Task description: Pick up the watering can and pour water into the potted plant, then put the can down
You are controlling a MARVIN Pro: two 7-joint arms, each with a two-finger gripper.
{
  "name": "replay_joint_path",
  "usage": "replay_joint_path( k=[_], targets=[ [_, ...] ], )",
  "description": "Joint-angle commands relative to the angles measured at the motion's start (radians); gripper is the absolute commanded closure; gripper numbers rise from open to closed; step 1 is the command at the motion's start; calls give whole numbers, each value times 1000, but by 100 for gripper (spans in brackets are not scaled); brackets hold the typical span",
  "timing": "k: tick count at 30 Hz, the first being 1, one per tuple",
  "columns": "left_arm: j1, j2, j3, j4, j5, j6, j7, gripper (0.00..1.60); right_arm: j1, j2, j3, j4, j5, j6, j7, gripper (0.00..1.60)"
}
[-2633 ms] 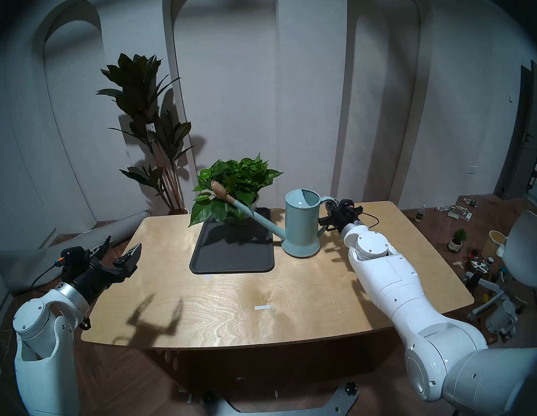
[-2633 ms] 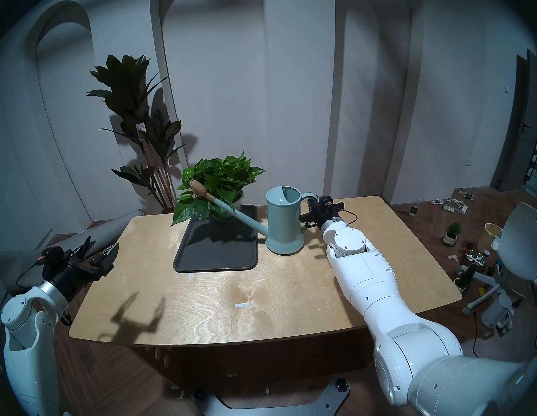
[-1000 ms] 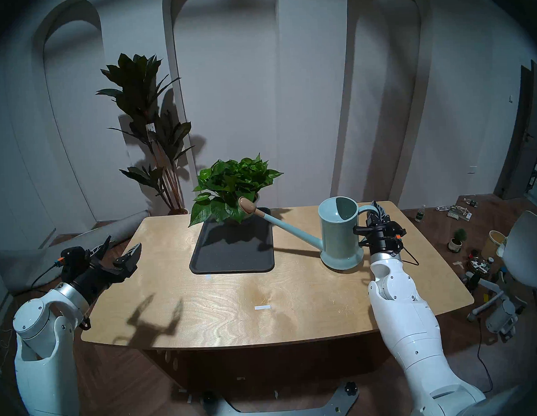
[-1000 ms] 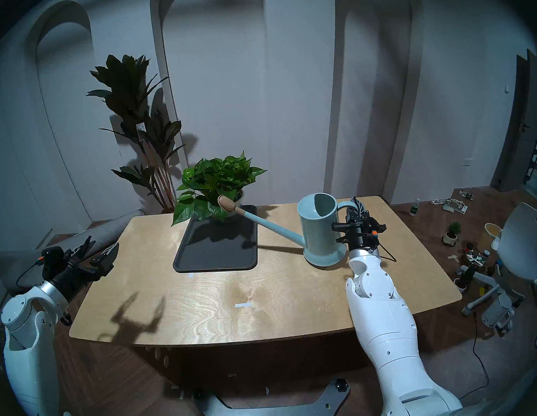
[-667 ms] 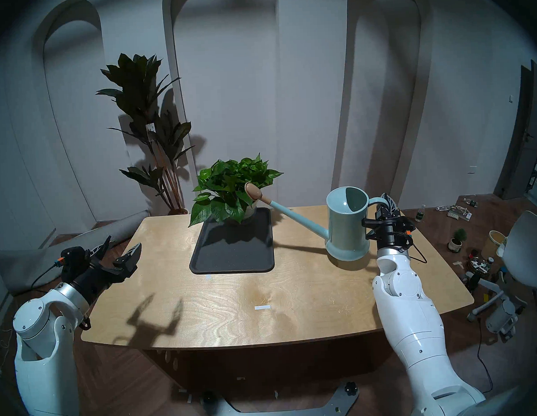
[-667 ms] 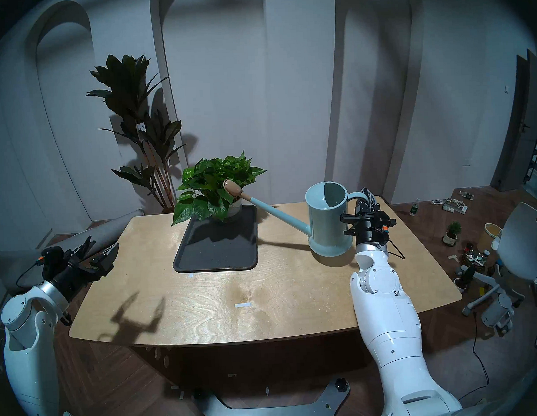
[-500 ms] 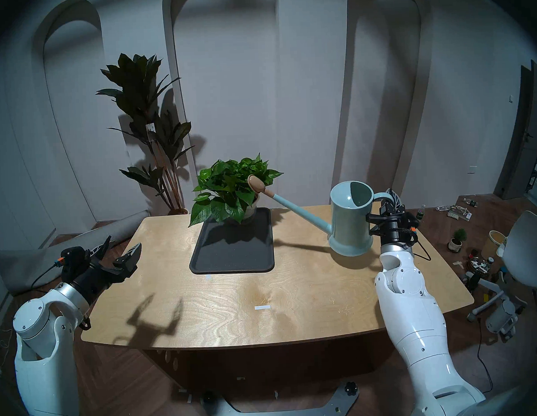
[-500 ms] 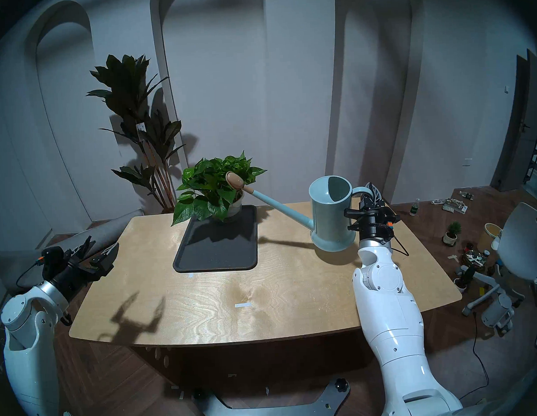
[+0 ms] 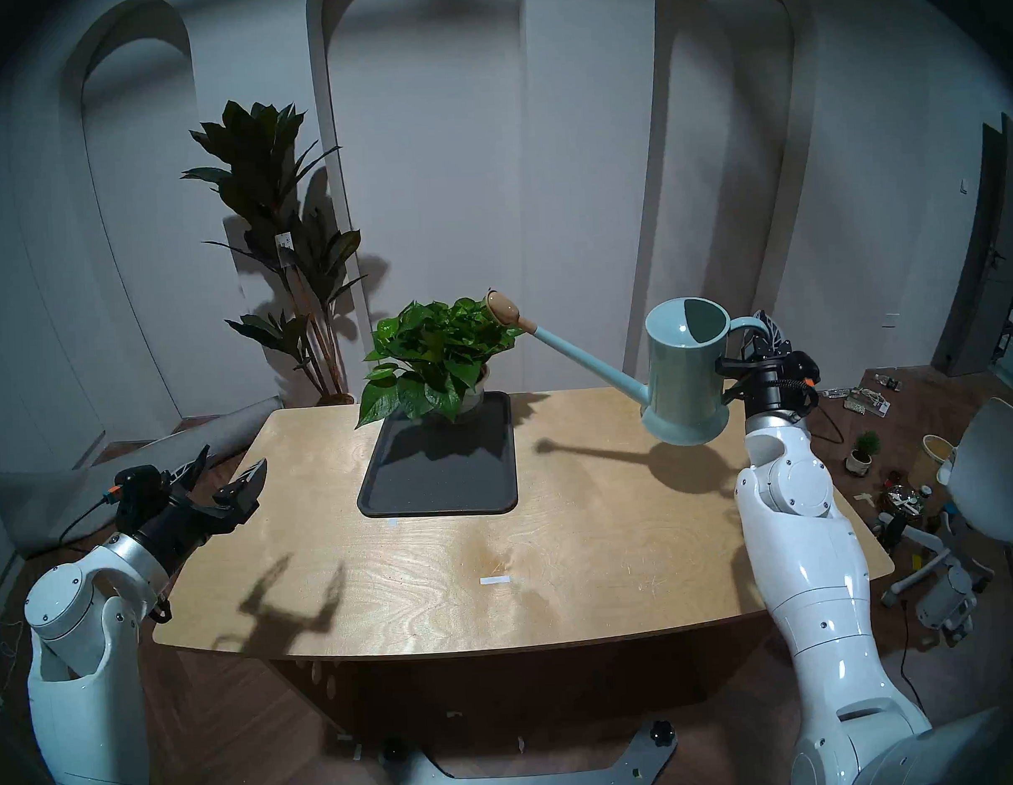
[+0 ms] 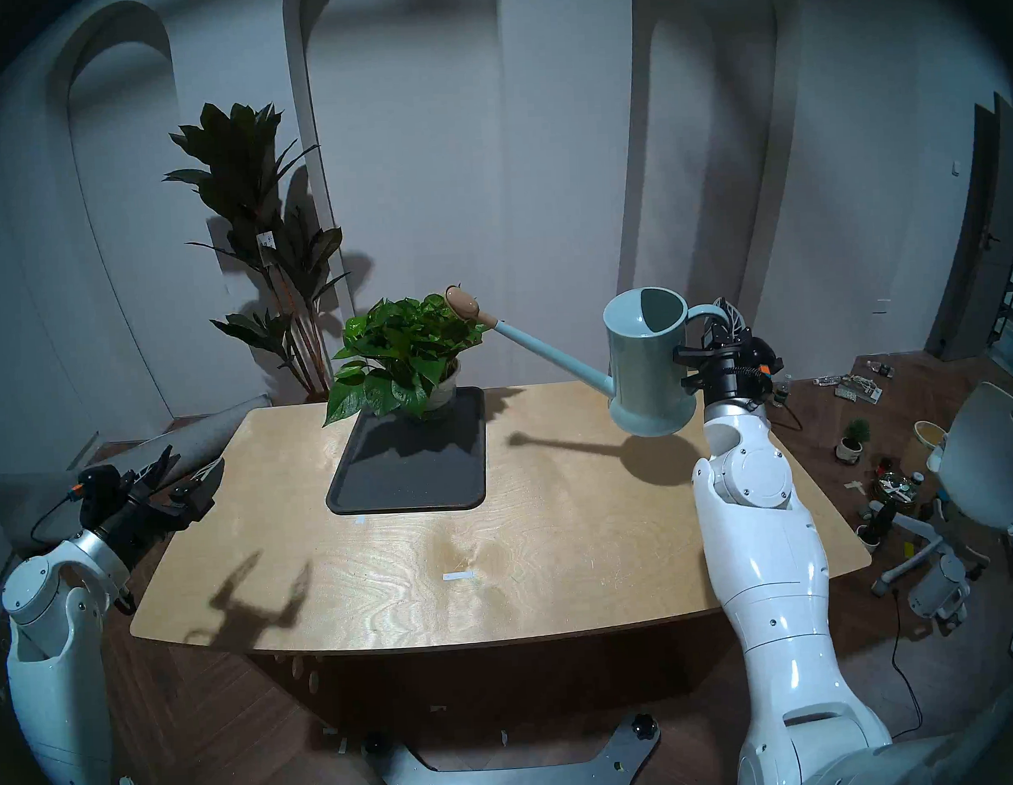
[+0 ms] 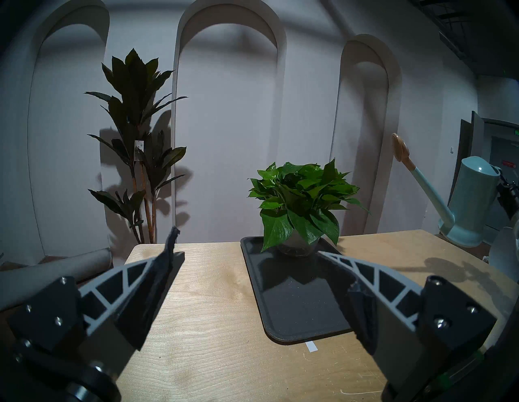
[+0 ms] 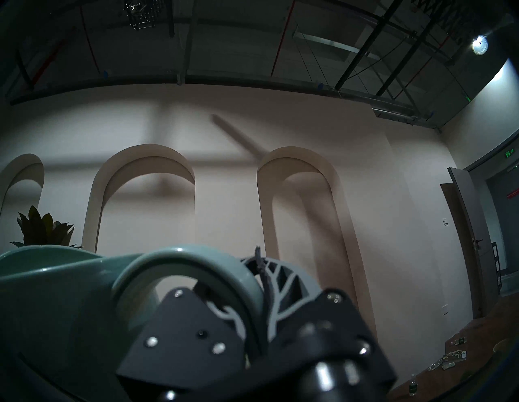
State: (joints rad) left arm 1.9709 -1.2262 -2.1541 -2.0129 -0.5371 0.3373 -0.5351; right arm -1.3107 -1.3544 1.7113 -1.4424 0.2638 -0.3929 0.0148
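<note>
Holding the can [image 9: 689, 375] by its handle in our right claw [image 9: 765, 340], we have it clear above the bench [image 9: 557, 555], rose beside the plant [image 9: 442, 357]; our left claw [image 9: 229, 476] gapes wide, empty.

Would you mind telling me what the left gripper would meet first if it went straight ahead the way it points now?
Probably the potted plant on the black tray; the left gripper points level over the table toward it, though depth is uncertain.

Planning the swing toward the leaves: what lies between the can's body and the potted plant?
Only the watering can's own spout; below, bare table, beside the potted plant. Head views show it.
</note>
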Motion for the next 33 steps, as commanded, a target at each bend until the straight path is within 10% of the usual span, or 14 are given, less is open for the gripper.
replay_joint_path(
  k=[1, 33],
  targets=[
    [-4, 4, 0, -12, 0, -3, -2, 0, 102, 75, -3, -85, 0, 58, 3, 160],
    [-6, 4, 0, -2, -4, -3, -2, 0, 269, 123, -86, -45, 0, 333, -24, 160]
  ],
)
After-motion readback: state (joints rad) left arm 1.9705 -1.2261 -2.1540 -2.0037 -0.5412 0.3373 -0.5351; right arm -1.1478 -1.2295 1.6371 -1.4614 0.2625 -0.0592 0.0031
